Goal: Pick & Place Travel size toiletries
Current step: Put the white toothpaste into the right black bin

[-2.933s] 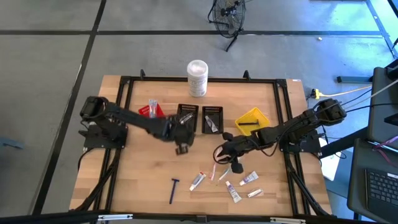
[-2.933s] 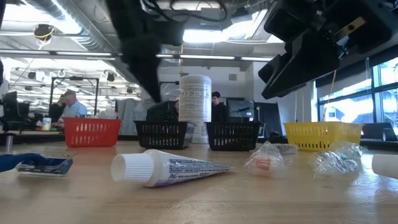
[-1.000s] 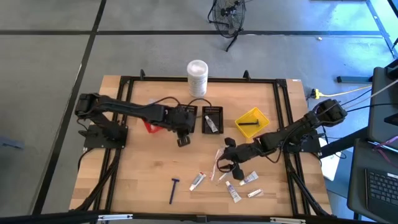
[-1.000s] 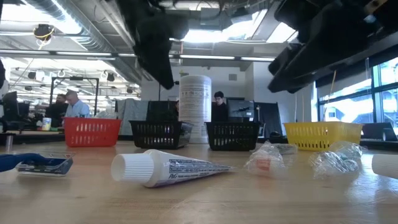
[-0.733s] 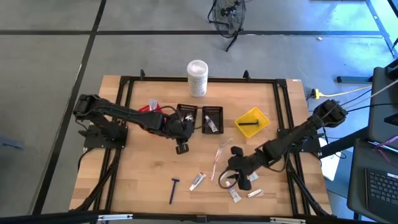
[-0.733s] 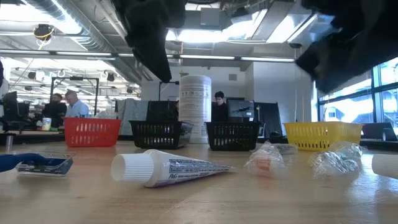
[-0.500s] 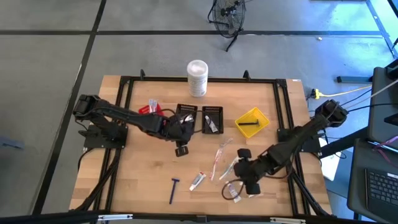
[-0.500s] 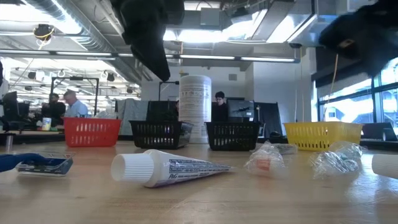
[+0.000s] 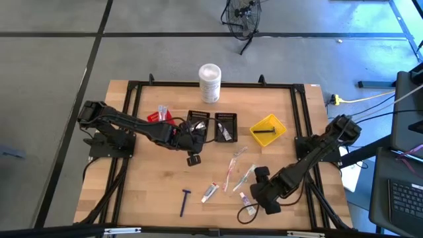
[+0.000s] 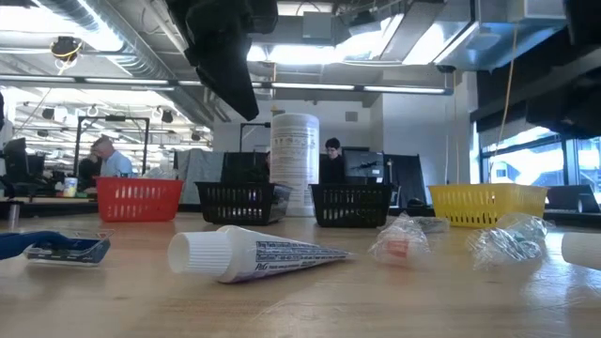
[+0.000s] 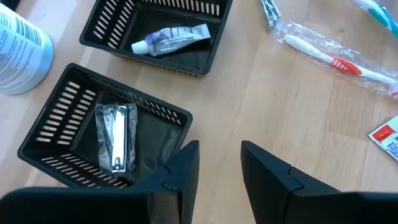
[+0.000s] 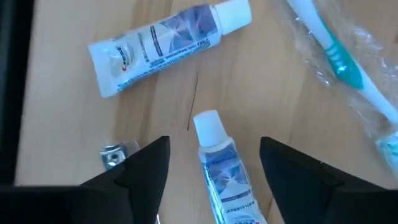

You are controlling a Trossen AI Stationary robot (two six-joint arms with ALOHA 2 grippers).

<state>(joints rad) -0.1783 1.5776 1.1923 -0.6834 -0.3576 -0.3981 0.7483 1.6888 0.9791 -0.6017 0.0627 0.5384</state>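
Note:
The toiletries lie on the near half of the wooden table: two wrapped toothbrushes (image 9: 235, 162), a white tube (image 9: 210, 192), a blue razor (image 9: 185, 201) and a small tube (image 9: 242, 198). My right gripper (image 9: 253, 198) hovers open over the small tube (image 12: 221, 165), one finger on either side of it, not touching. The bigger tube (image 12: 168, 40) and a toothbrush (image 12: 339, 62) lie beyond it. My left gripper (image 9: 193, 157) stands open and holds nothing, just on the near side of the left black bin (image 11: 106, 134).
Along the far side stand a red bin (image 9: 160, 117), two black bins (image 9: 225, 126), a yellow bin (image 9: 268, 128) and a tall white canister (image 9: 209, 82). One black bin holds a wrapped metal item (image 11: 117, 137), the other a tube (image 11: 168, 40). People show in the room behind.
My right gripper has swept from the middle of the table toward the near right, ending over the small tubes. My left gripper has risen a little near the black bin, then kept still.

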